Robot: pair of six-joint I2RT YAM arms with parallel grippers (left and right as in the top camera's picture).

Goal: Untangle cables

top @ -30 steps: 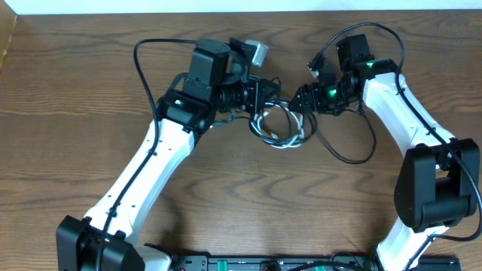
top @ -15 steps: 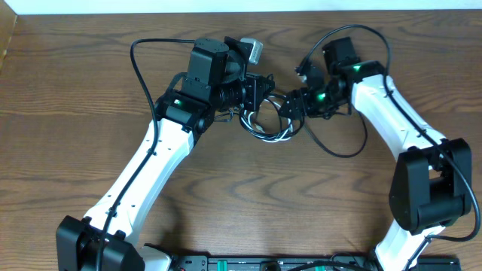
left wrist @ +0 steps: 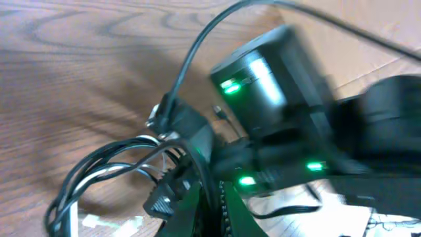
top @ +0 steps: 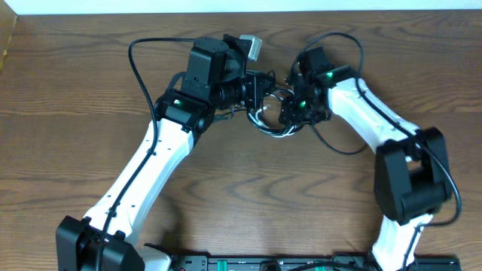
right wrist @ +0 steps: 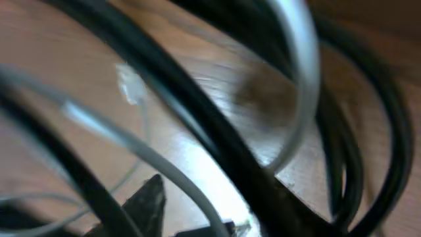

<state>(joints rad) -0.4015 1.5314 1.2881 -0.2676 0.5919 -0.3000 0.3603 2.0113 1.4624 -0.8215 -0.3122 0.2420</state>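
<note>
The cables (top: 275, 124), thin black and thin white, hang looped together from my left gripper above the wooden table between the two arms. A black loop (top: 340, 147) trails to the right. My left gripper (top: 261, 89) is at the bundle's upper left edge. In the left wrist view its jaws (left wrist: 214, 207) are nearly together on dark cable strands, with a black plug (left wrist: 161, 197) and the loops (left wrist: 99, 174) just left of them. My right gripper (top: 291, 111) is pressed into the bundle's right side. In the right wrist view black cable (right wrist: 217, 145) and white cable (right wrist: 299, 79) fill the blurred frame and one fingertip (right wrist: 151, 197) shows.
The right arm (left wrist: 276, 85) with green lights fills the left wrist view close behind the bundle. The arms' own thicker black cords arch over each wrist (top: 143, 56). A pale wall edge (top: 241, 6) runs along the table's far side.
My right gripper has moved left into the cable bundle. The bundle and its trailing black loop have shifted up and left. My left gripper has barely moved.
</note>
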